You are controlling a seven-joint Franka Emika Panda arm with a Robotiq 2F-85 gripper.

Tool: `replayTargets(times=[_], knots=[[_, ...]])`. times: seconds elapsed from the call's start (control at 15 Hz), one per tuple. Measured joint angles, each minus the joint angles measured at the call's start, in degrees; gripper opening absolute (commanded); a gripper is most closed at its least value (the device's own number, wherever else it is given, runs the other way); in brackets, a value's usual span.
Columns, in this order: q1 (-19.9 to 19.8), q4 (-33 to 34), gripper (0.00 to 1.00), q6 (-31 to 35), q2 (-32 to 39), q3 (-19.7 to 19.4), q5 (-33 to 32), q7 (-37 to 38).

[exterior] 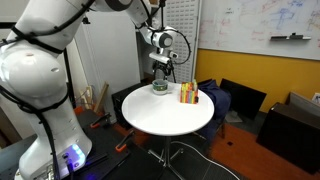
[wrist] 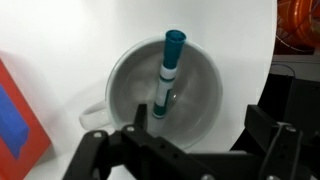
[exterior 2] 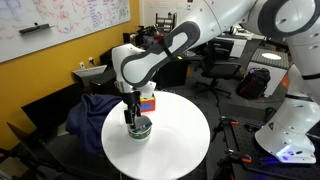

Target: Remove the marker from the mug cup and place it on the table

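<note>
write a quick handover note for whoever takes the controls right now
Pincer: open, holding nothing, poised right above the mug cup.
Marker: in the cup, leaning with its teal end on the rim.
Mug cup: upright on the table, near its edge, beside a colourful striped block.
Done: pincer lined up over the cup; nothing grasped yet.
Left: lower, close on the marker, lift it out, lay it on a bare part of the table.
</note>
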Motion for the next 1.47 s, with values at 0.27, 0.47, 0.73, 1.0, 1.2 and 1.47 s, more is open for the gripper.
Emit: replayTargets(times=[0.27,0.47,0.73,1.0,1.2,1.47], knots=[[-0.03,0.0,0.92,0.0,0.62,-0.13,0.0,1.52],[-0.02,0.0,0.91,0.0,0.94,-0.28,0.0,2.23],[-0.02,-0.01,0.86,-0.02,1.17,-0.67,0.0,3.58],[-0.01,0.0,0.85,-0.3,1.49,-1.11,-0.01,4.45],[-0.01,0.07,0.84,-1.15,1.9,-1.37,-0.06,4.85],[-0.01,0.4,0.81,-2.58,2.38,-1.42,-0.22,5.9]])
